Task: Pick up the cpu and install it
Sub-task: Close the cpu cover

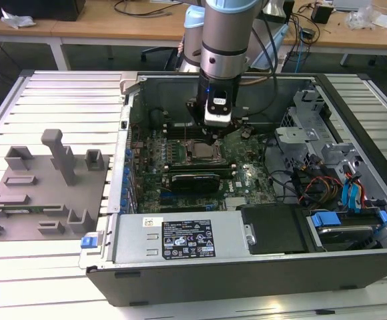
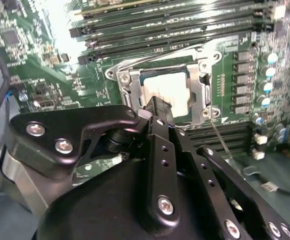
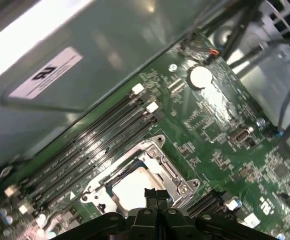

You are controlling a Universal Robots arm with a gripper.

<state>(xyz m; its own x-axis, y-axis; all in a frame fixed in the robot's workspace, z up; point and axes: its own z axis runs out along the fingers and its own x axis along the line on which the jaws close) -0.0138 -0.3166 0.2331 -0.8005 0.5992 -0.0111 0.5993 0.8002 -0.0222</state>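
The cpu (image 2: 169,86) is a silvery-white square chip lying flat inside the metal socket frame (image 2: 126,86) on the green motherboard. It shows in both wrist views, with the cpu (image 3: 131,186) framed by the socket frame (image 3: 161,146). My gripper (image 2: 157,106) hangs just above the chip's edge, its black fingers pressed together with nothing between them. In the first wrist view the gripper (image 3: 156,193) tips overlap the chip's edge; whether they touch it I cannot tell. In the exterior view the gripper (image 1: 211,138) reaches down into the open case over the cpu (image 1: 200,149).
The open computer case (image 1: 107,247) lies on a slatted table. Memory slots (image 3: 90,145) run beside the socket. A grey fixture plate (image 1: 47,187) with blocks sits at the exterior view's left. Drive cages and cables (image 1: 327,173) crowd the case at the exterior view's right.
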